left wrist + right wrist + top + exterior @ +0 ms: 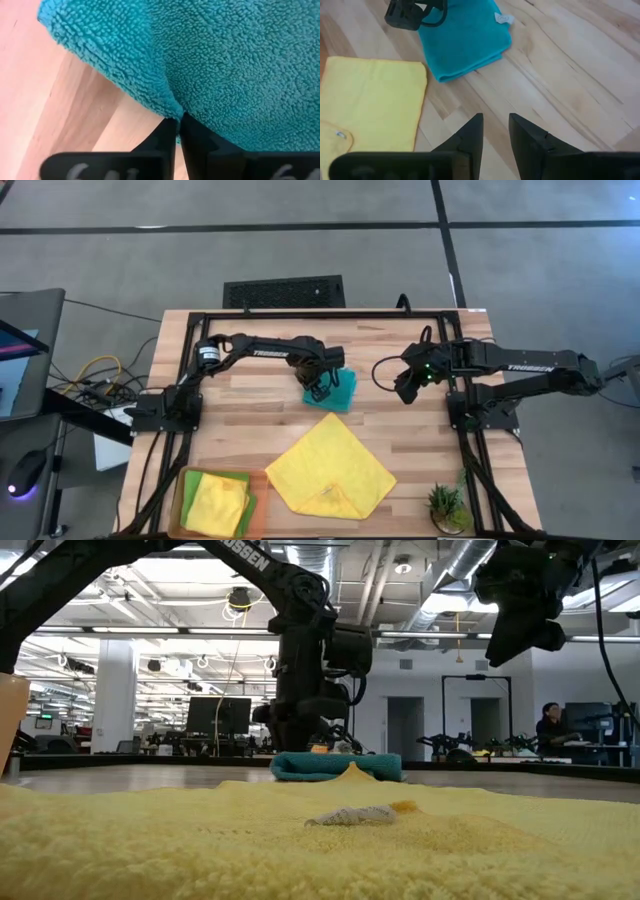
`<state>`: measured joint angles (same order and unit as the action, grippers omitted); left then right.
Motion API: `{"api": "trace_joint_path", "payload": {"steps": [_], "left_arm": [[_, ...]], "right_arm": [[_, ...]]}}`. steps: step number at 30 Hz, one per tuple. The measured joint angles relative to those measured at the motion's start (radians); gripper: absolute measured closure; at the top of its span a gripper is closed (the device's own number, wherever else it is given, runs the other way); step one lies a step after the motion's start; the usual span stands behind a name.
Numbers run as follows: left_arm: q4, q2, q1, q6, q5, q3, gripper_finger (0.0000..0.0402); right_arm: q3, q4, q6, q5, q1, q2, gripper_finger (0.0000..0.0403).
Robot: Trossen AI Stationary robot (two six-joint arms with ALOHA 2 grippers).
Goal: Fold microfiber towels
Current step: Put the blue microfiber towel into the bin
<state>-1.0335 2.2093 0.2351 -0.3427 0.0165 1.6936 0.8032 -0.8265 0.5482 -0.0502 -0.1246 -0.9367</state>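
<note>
Left gripper [319,390] down on the teal towel [338,388] at table centre, arm stretched across from the left-side base, wrist bent downward. Fingers pinched together on the teal towel's edge, seen close in the left wrist view: fingers [167,137] meeting at the terry hem, bare wood beside it. Right gripper [408,383] raised above the table to the right of the teal towel, arm folded back toward the right-side base, holding nothing. Fingers [470,132] parted with a narrow gap, nothing between, only wood table [560,75] below.

Open yellow towel [330,468] spread as a diamond near the front centre, one corner folded over. Orange tray [181,500] at near left, carrying a lime green towel [196,481] with a folded yellow towel [217,502] on top.

Right wrist view only: teal towel folded into a rectangle, white tag [503,18] at one corner, left gripper on its far edge. Low view only: teal towel flat and low behind the yellow pile, a pale tag [350,815] on the yellow cloth, a person [551,730] seated far right in the room.

Tray contents partly cut off at the picture edge in the high view. Small potted plant [446,505] at near right. Left fingertips hidden by the wrist in the high view.
</note>
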Motion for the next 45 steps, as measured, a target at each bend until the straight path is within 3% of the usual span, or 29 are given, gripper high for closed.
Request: {"api": "trace_joint_path", "payload": {"steps": [11, 15, 20, 24, 32, 35, 45], "left_arm": [[-0.005, 0.0, 0.014, -0.06, -0.033, 0.0, 0.0292], [-0.048, -0.025, 0.029, -0.057, -0.046, 0.0, 0.0274], [-0.071, -0.093, 0.037, -0.07, -0.079, 0.0, 0.0269], [0.014, -0.125, 0.017, -0.045, -0.094, 0.002, 0.0269], [0.197, -0.09, -0.042, -0.044, -0.092, 0.002, 0.027], [0.215, -0.067, -0.051, -0.044, -0.056, 0.002, 0.027], [0.215, -0.08, -0.051, -0.083, -0.072, 0.003, 0.027]], "right_arm": [[0.0, -0.001, 0.0, -0.001, 0.0, 0.0, 0.0287], [0.0, -0.001, 0.0, -0.001, 0.0, 0.0, 0.0287], [0.0, -0.002, 0.0, -0.003, 0.0, 0.0, 0.0287], [0.0, -0.002, 0.0, -0.003, 0.0, 0.0, 0.0287], [0.0, -0.003, -0.001, -0.003, -0.002, 0.0, 0.0287], [0.0, -0.003, -0.006, -0.003, -0.001, 0.0, 0.0287], [0.0, -0.004, -0.007, 0.0, -0.001, 0.0, 0.0287]]}}
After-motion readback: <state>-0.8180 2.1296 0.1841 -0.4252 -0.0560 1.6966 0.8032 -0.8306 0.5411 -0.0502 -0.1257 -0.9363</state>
